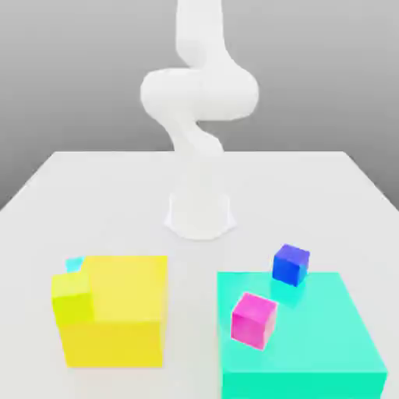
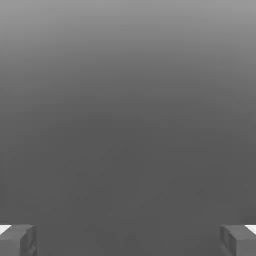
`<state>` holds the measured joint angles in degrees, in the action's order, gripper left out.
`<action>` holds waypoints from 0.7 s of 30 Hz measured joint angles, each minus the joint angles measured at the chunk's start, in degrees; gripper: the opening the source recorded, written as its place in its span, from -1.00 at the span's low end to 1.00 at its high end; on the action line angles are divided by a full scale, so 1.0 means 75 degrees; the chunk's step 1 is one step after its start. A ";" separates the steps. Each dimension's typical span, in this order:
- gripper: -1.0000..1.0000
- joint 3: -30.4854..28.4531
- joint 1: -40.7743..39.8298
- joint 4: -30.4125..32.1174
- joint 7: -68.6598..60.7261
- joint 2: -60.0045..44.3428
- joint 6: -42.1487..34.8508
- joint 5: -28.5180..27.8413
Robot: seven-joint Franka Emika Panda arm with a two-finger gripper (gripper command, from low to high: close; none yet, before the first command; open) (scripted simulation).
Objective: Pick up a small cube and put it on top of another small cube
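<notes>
Exterior view: a white robot arm (image 1: 199, 117) rises from a round base (image 1: 200, 216) at the middle of a pale counter (image 1: 117, 187), its upper links bending toward the camera and running out past the upper edge of the picture. Toward the exterior view's left stands a large yellow block (image 1: 125, 312). A small yellow-green cube (image 1: 72, 297) sits against its near left corner, and the small cyan cube (image 1: 74, 264) lies on the counter just behind that corner, close beside the yellow block, with only a sliver of its top visible. Toward the exterior view's right lies a large flat turquoise block (image 1: 312, 351). The small dark blue cube (image 1: 291, 264) sits at the far edge of this block, though whether it rests on the block's top or on the counter just behind cannot be told. A small magenta cube (image 1: 253, 319) stands on the turquoise block's top near its left side, nearer the camera than the blue cube and apart from it. The cyan cube and the dark blue cube are well apart, with the yellow block and the arm's base between their two sides of the counter.

Hand view: the gripper (image 2: 128, 240) faces a plain grey background. Its two grey fingertips (image 2: 17, 240) appear at opposite edges of the picture, spread wide apart with nothing between them.
</notes>
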<state>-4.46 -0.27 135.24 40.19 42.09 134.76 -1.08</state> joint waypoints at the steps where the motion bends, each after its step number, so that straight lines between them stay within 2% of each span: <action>1: 0.00 -0.0280 -0.0020 0.0215 -0.0359 -0.0245 0.0192 -0.0069; 12: 0.00 -0.3043 -0.0327 0.2459 -0.4184 -0.2878 0.2224 -0.0700; 21: 0.00 -0.4745 -0.0899 0.4178 -0.7129 -0.4882 0.3773 -0.1163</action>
<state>-40.05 -7.01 166.57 -13.28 5.48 163.06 -9.80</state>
